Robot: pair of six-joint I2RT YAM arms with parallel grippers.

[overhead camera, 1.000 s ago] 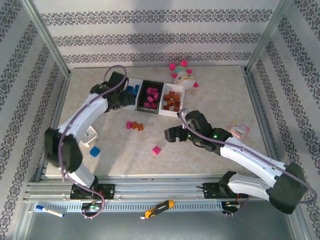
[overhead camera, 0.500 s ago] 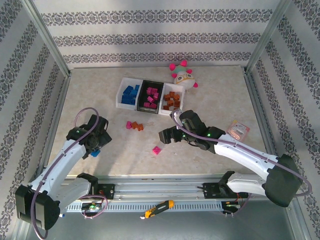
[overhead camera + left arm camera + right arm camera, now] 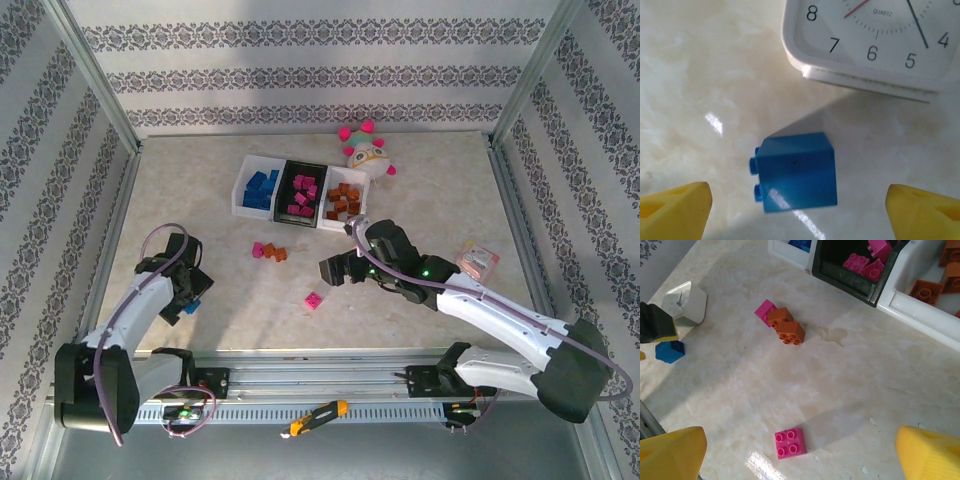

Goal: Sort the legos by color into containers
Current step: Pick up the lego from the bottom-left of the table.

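With jaws apart, the left tool [image 3: 799, 214] frames a blue lego [image 3: 797, 172] on the desk [image 3: 700, 75] beside the white clock [image 3: 870, 40]; next it probably must close, lift and carry it to the white container holding blue [image 3: 238, 200].

The white clock [image 3: 870, 45] has one word on its face: QUARTZ. It is in small dark letters, just above the 6. Big dark numbers go round the face. The ones that can be read are 8, 7, 6, 5 and 4. The 8 is at the top left and the 4 is at the right edge. The pink pack [image 3: 477, 262] has marks on it, but they are too tiny to read.
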